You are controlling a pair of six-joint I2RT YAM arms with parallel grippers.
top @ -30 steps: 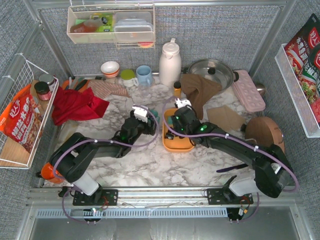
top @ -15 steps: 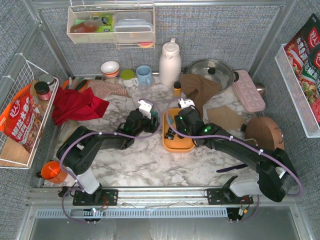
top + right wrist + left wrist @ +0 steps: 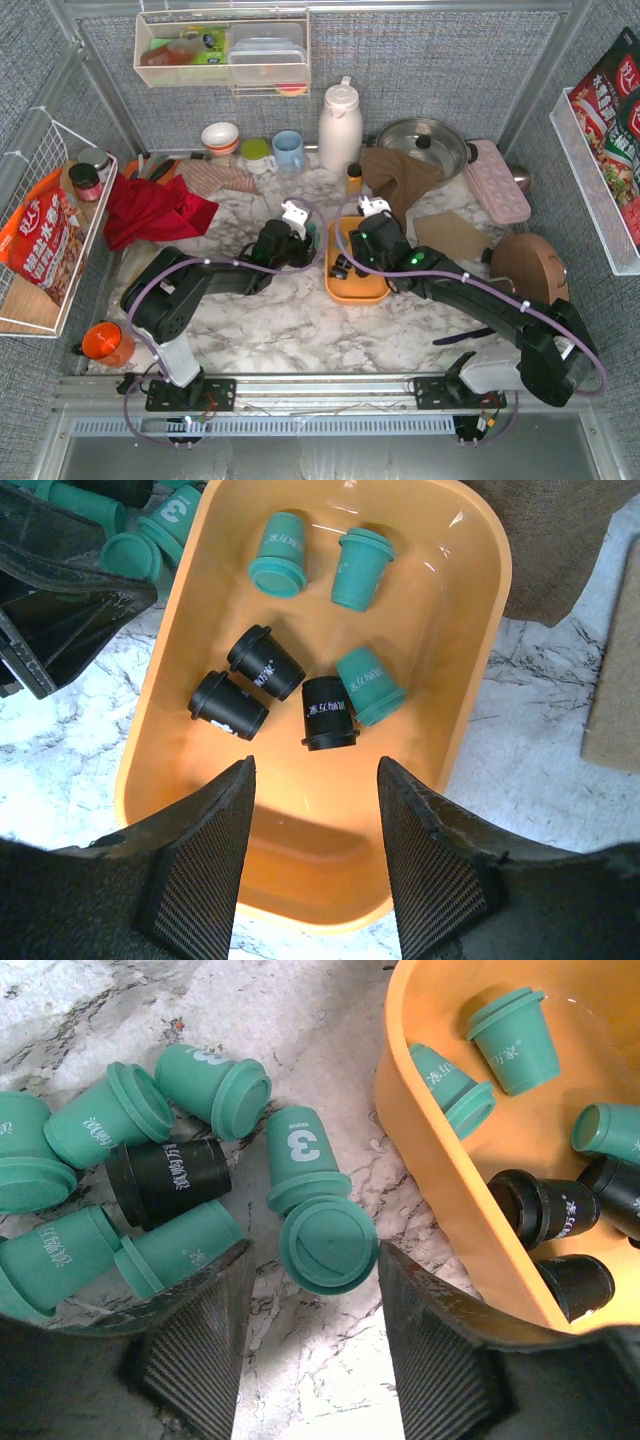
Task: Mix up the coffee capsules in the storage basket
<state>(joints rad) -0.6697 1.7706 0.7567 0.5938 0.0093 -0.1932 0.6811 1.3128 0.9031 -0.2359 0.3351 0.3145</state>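
Note:
The orange storage basket (image 3: 478,630) sits mid-table (image 3: 365,292) and holds three teal and three black coffee capsules (image 3: 320,712). Several more teal capsules and one black one (image 3: 168,1182) lie on the marble just left of the basket (image 3: 437,1175). My left gripper (image 3: 316,1256) is low over this pile, open, its fingertips on either side of a teal capsule (image 3: 328,1245) lying lid toward me; the right finger is about at its rim, the left one is apart from it. My right gripper (image 3: 316,770) hangs open over the basket's near end with nothing between its fingers.
A white thermos (image 3: 339,125), a steel pot (image 3: 424,145), a brown cloth (image 3: 400,180) and a small amber bottle (image 3: 354,178) stand behind the basket. A pink tray (image 3: 497,180) lies at the right, a red cloth (image 3: 150,212) at the left, and a white wire basket (image 3: 40,240) hangs on the left wall.
My left arm has lowered toward the capsule pile beside the basket, and its jaws have narrowed. The right arm has shifted only slightly over the basket.

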